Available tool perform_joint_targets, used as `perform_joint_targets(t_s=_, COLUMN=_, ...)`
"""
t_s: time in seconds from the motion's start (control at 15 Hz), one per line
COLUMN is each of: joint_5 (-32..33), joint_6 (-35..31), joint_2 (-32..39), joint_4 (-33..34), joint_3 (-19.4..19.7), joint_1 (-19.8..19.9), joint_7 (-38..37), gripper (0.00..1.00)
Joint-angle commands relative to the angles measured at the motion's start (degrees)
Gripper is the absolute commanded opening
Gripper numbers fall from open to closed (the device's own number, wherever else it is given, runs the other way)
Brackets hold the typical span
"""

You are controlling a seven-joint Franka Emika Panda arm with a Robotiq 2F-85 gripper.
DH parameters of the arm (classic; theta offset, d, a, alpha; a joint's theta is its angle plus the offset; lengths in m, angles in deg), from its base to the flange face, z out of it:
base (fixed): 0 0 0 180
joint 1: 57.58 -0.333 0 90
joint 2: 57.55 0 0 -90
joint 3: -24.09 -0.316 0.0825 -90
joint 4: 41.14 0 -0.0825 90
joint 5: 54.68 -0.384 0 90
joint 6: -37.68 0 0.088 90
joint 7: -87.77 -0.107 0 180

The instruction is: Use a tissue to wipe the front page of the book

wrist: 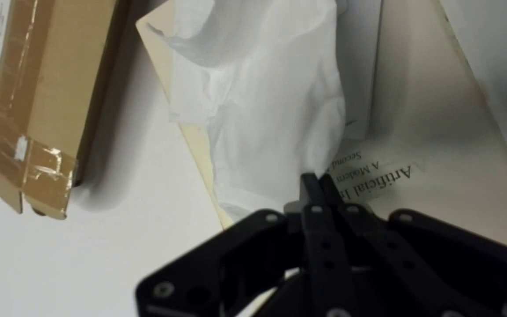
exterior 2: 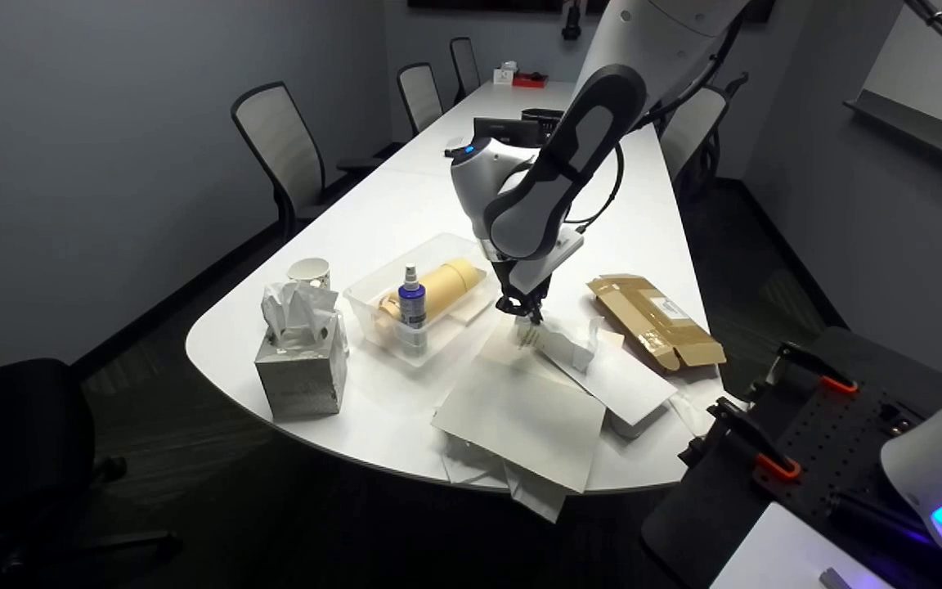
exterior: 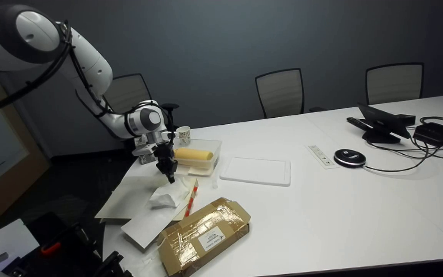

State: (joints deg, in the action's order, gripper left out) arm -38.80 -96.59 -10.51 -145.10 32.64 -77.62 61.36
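The flat cream paper book page [wrist: 434,141] bore upside-down, partly covered words: "Artificial In", "A Modern", "Second".

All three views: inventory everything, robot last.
table: 1, white, central
book: 1, pale, table's rounded end
loose sheets: several, whitish, around book
tissue: 1, white, over book
cardboard box: 1, brown, beside book
bin: 1, clear, on table
cylinder: 1, yellow, in bin
spray bottle: 1, blue, in bin
tissue box: 1, grey, by bin
cup: 1, patterned white, by bin
flat pad: 1, white, on table
outlet strip: 1, white, tabletop
round device: 1, black, on table
display: 1, black, on table
chairs: at least five, grey/black, around table
arm: 1, white, over table
gripper: 1, black, seemingly shut on tissue
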Motion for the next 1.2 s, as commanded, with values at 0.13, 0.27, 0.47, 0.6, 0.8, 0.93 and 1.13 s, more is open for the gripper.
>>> perform_joint_targets(t_s=0.13, joint_5=2.0, joint_6=-3.0, joint_2=1.1, joint_4=2.9, joint_3=-0.5, joint_1=-1.1, joint_7=-1.3, gripper=0.00)
perform_joint_targets(t_s=0.27, joint_5=0.7, joint_6=-6.5, joint_2=0.1, joint_4=2.0, joint_3=-2.2, joint_1=-0.2, joint_7=0.5, gripper=0.00)
perform_joint_targets(t_s=0.47, joint_5=-1.4, joint_6=-11.3, joint_2=-1.1, joint_4=0.0, joint_3=-5.1, joint_1=1.1, joint_7=3.7, gripper=0.00)
perform_joint_targets(t_s=0.6, joint_5=-3.4, joint_6=-13.6, joint_2=-1.9, joint_4=-1.7, joint_3=-7.4, joint_1=2.2, joint_7=6.2, gripper=0.00)
perform_joint_targets(t_s=0.8, joint_5=-7.9, joint_6=-15.5, joint_2=-3.3, joint_4=-5.5, joint_3=-11.5, joint_1=4.6, joint_7=10.6, gripper=0.00)
perform_joint_targets(t_s=0.93, joint_5=-10.8, joint_6=-16.0, joint_2=-4.5, joint_4=-8.3, joint_3=-13.9, joint_1=6.1, joint_7=12.9, gripper=0.00)
perform_joint_targets(t_s=1.13, joint_5=-14.8, joint_6=-16.2, joint_2=-7.0, joint_4=-12.9, joint_3=-16.5, joint_1=7.9, joint_7=15.1, gripper=0.00)
